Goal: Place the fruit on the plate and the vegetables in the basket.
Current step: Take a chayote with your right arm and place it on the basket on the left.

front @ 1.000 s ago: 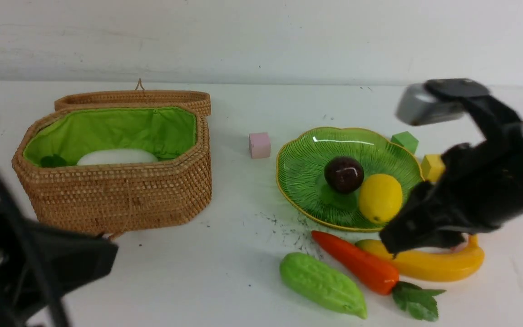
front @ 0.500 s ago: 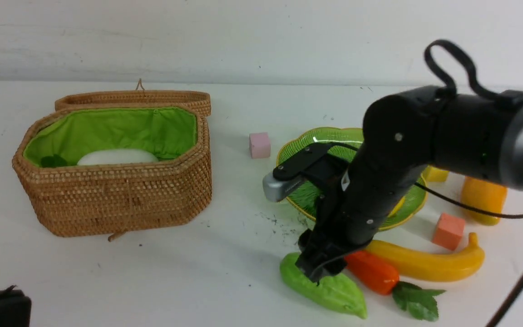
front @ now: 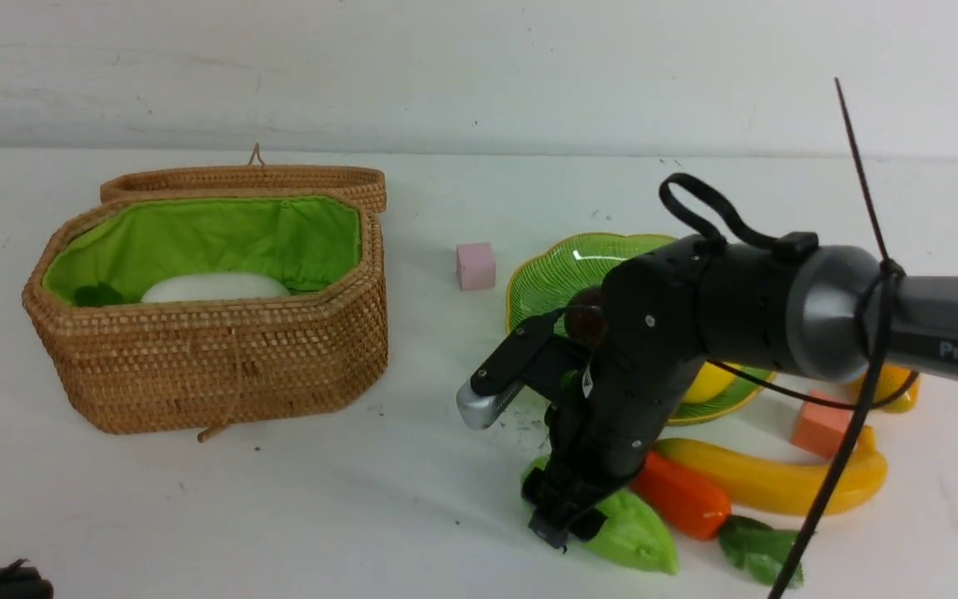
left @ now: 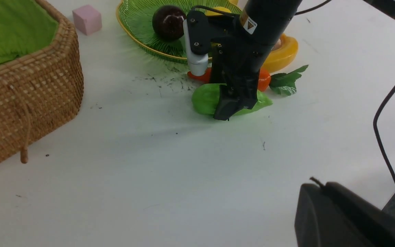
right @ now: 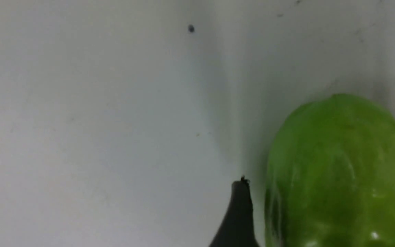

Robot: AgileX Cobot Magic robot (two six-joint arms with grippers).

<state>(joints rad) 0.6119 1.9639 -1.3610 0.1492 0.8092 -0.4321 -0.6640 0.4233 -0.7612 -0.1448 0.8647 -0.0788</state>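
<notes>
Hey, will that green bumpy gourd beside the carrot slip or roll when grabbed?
Probably slippery: the gourd has glossy skin with bright highlights. Its rounded, tapered body could roll or pivot if squeezed off-centre. It looks like moulded plastic, so it is likely stiff and light.

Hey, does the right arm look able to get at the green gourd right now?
Likely yes: the right claw stands open right at the left end of the gourd, and nothing lies between them.

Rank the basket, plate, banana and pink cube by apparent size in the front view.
1. basket
2. plate, partly hidden by the right arm, so its lead over the banana is unsure
3. banana
4. pink cube
</notes>
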